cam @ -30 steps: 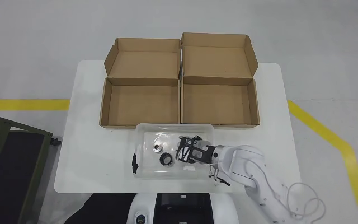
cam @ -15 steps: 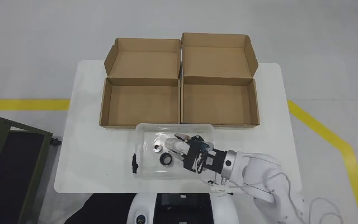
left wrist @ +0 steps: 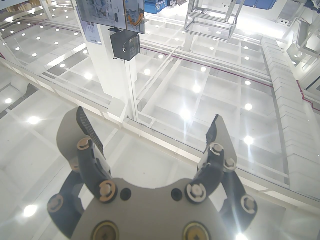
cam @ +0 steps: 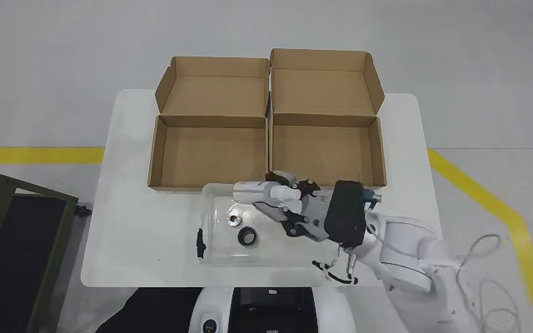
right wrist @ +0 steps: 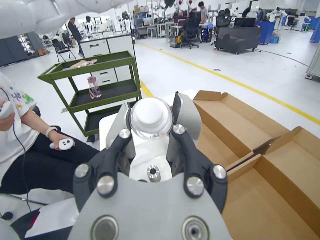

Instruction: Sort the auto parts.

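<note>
My right gripper (cam: 276, 198) hangs over the far edge of the clear plastic tray (cam: 218, 251), close to the boxes. It is shut on a white round part with a clear shell (right wrist: 151, 119), which sits between the fingers (right wrist: 185, 116); in the top view the white part (cam: 254, 191) sticks out leftward. A small metal ring (cam: 234, 221) and a black ring (cam: 248, 238) lie in the tray. My left gripper (left wrist: 147, 116) points up at the ceiling, open and with nothing in it.
Two open cardboard boxes stand side by side behind the tray, the left box (cam: 210, 156) and the right box (cam: 326, 154). A small black part (cam: 200, 241) lies on the white table (cam: 133, 200) at the tray's left edge. A green cart (right wrist: 100, 88) stands off the table.
My right gripper has risen out of the tray with the white part and swung toward the boxes. The two rings in the tray have stayed put.
</note>
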Motion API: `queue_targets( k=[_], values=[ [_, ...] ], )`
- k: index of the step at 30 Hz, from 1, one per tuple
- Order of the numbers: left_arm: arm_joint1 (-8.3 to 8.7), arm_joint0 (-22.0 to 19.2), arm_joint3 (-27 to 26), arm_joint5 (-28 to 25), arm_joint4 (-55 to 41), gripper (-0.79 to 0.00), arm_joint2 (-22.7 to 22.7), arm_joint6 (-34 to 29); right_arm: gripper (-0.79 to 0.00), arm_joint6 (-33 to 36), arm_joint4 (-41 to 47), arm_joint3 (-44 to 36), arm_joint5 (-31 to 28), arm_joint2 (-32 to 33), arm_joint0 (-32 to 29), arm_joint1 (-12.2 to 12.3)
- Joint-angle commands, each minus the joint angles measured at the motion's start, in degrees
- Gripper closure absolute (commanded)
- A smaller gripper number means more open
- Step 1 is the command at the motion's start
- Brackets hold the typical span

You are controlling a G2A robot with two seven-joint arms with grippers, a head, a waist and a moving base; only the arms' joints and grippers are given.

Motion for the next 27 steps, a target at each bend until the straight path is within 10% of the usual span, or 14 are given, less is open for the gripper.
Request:
queue_targets(
  k=[1,27],
  values=[
    [0.0,0.0,0.0,0.0,0.0,-0.785,0.0,0.0,0.0,-1.4,1.9,-0.7,0.4,1.2,-0.2,0.0],
    [0.0,0.0,0.0,0.0,0.0,-0.785,0.0,0.0,0.0,-16.6,11.9,-4.7,-3.5,11.3,-4.3,0.3]
  ],
)
